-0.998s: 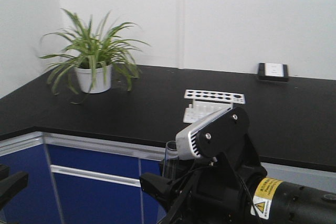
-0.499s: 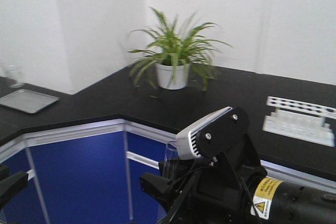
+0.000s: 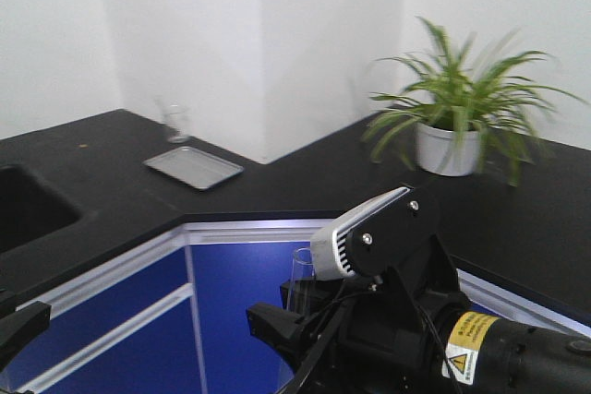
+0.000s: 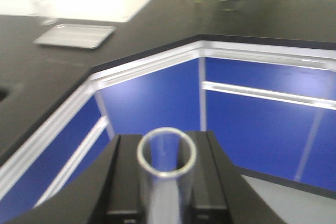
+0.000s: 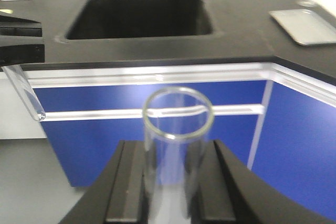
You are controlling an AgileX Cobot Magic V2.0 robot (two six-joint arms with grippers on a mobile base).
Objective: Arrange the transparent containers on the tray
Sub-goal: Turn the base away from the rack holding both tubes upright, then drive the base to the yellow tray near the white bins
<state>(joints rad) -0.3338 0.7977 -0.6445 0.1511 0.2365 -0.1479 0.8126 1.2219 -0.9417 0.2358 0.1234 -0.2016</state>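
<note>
left gripper (image 4: 165, 187) is clamped on 1 test tube (image 4: 166, 153), right gripper (image 5: 173, 192) on another test tube (image 5: 178, 129). each tube's long axis points at its wrist camera, open rim nearest it, in front of the black counter (image 4: 47, 77) edge.

1. In the left wrist view, the test tube (image 4: 164, 200) gripped by the left hand (image 4: 165, 179) runs off the bottom edge, its base unseen.
2. The second test tube (image 5: 176, 163), in the right hand (image 5: 169, 182), is cut off the same way.
3. A clear vessel (image 3: 175, 121) beyond the tray (image 3: 193, 168), by the counter's (image 3: 111, 168) back edge, is too blurred to identify.
4. The sink (image 3: 28, 205) runs off the front view's left edge.
</note>
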